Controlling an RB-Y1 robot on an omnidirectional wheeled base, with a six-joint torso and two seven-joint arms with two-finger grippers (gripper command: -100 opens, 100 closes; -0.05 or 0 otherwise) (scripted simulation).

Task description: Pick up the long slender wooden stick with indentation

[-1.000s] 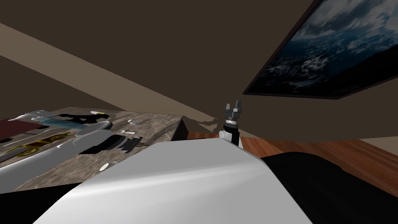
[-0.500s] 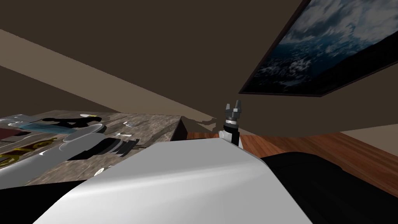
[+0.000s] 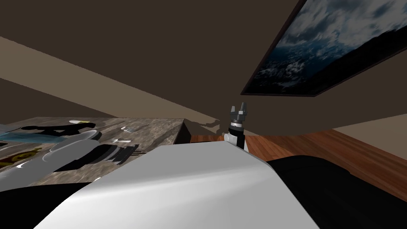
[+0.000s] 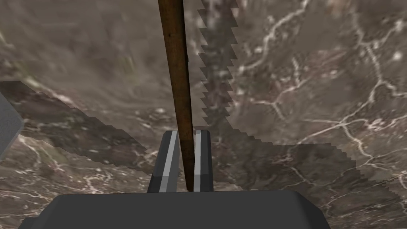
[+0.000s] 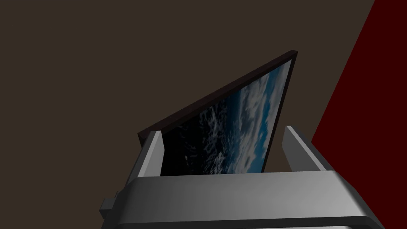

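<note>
A long, slender brown stick (image 4: 177,59) runs straight out from between my left gripper's (image 4: 187,134) two fingers, which are shut on its near end. It hangs a little above the brown marble-patterned tabletop (image 4: 310,87), where it casts a jagged shadow. In the head view my left forearm lies over the table (image 3: 163,127) at the left, with the left gripper (image 3: 133,150) near the table's front edge. My right gripper (image 3: 238,108) is raised off the table's right end, and its fingers (image 5: 153,153) stand wide apart and hold nothing.
A small white item (image 3: 127,129), a black shape (image 3: 59,129) and a blue item (image 3: 20,136) lie on the far left part of the table. The table's right corner (image 3: 183,121) ends above a reddish wooden floor (image 3: 318,147). A brown wall stands behind.
The whole head view has slid: the table and its items moved left and the wall picture shifted, so I have turned. My left forearm has moved left in the view too. The right gripper holds its place.
</note>
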